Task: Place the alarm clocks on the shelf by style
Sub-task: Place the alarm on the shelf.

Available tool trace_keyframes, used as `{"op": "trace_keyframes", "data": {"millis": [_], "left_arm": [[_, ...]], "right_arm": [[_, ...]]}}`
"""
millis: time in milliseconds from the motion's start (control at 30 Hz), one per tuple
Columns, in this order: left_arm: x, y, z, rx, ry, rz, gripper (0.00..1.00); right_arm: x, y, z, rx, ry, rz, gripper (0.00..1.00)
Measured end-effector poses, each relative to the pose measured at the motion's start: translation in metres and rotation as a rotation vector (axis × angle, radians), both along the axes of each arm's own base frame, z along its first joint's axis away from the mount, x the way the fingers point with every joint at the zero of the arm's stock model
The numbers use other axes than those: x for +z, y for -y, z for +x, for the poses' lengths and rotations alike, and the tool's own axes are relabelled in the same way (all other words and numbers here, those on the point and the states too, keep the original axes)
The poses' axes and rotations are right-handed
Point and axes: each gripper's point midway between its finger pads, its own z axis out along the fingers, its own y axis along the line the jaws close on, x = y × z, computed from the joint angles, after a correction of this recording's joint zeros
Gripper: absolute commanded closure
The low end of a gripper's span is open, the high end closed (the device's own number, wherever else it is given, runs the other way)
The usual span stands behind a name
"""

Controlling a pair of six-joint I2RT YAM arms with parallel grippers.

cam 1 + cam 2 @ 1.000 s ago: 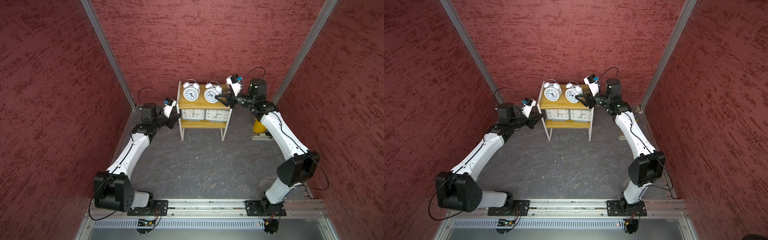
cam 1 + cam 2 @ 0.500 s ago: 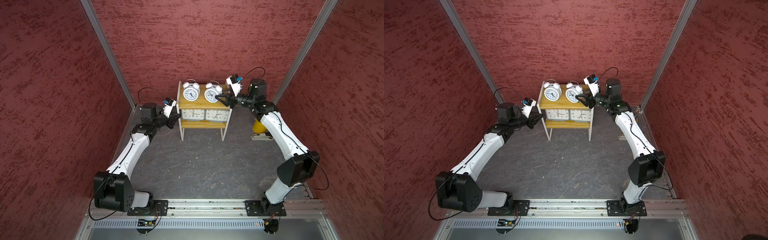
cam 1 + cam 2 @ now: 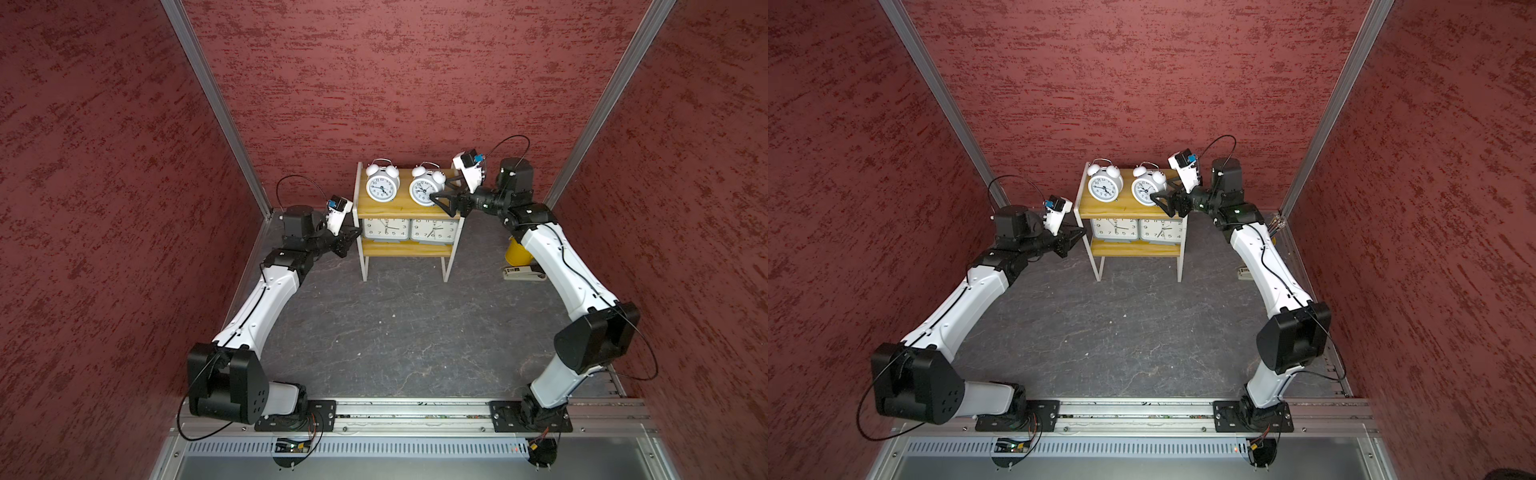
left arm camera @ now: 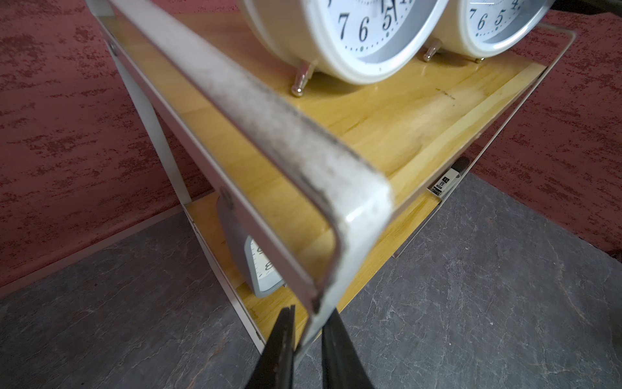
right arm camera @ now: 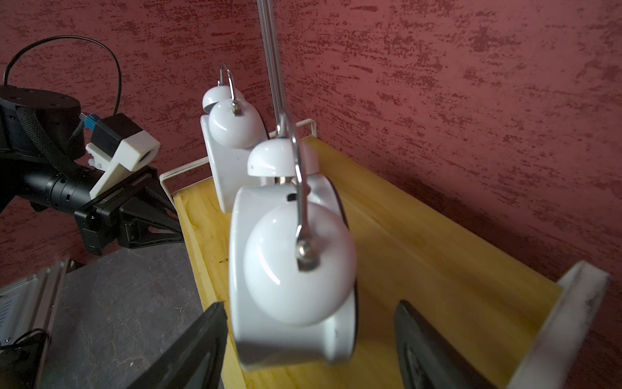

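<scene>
The shelf [image 3: 401,208] [image 3: 1121,208] stands at the back wall. Two white twin-bell alarm clocks [image 3: 382,187] [image 3: 424,190] stand on its top board. Two grey rectangular alarm clocks [image 3: 384,230] [image 3: 434,230] sit side by side on the lower board. My left gripper [image 3: 353,235] [image 4: 311,313] is shut on the shelf's white frame [image 4: 269,101] at its left front leg. My right gripper [image 3: 436,198] [image 5: 309,304] is open astride the right twin-bell clock [image 5: 296,262], with a gap at each finger. The clock rests on the board.
A yellow cup [image 3: 517,251] and a stapler [image 3: 523,274] lie on the floor right of the shelf, partly behind my right arm. Red walls close in on three sides. The metal base rail [image 3: 415,411] runs along the front.
My right gripper's jaws have spread apart off the right twin-bell clock, which stays standing on the top board. Both arms and the left grip on the frame are unchanged.
</scene>
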Motion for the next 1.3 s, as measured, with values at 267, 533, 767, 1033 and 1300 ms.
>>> {"op": "trace_keyframes", "data": {"millis": [267,533,767,1033,1300], "left_arm": [[0.000,0.000,0.000,0.000,0.000,0.000,0.82],[0.000,0.000,0.000,0.000,0.000,0.000,0.82],[0.000,0.000,0.000,-0.001,0.000,0.000,0.82],[0.000,0.000,0.000,-0.001,0.000,0.000,0.82],[0.000,0.000,0.000,-0.001,-0.001,-0.001,0.81]], "right_arm": [[0.001,0.009,0.002,-0.069,0.008,-0.008,0.19],[0.002,0.015,0.005,-0.115,0.023,-0.016,0.19],[-0.003,0.020,0.010,-0.152,0.020,-0.027,0.18],[-0.002,0.022,0.011,-0.170,0.025,-0.030,0.18],[0.002,0.023,0.009,-0.173,0.037,-0.026,0.18]]}}
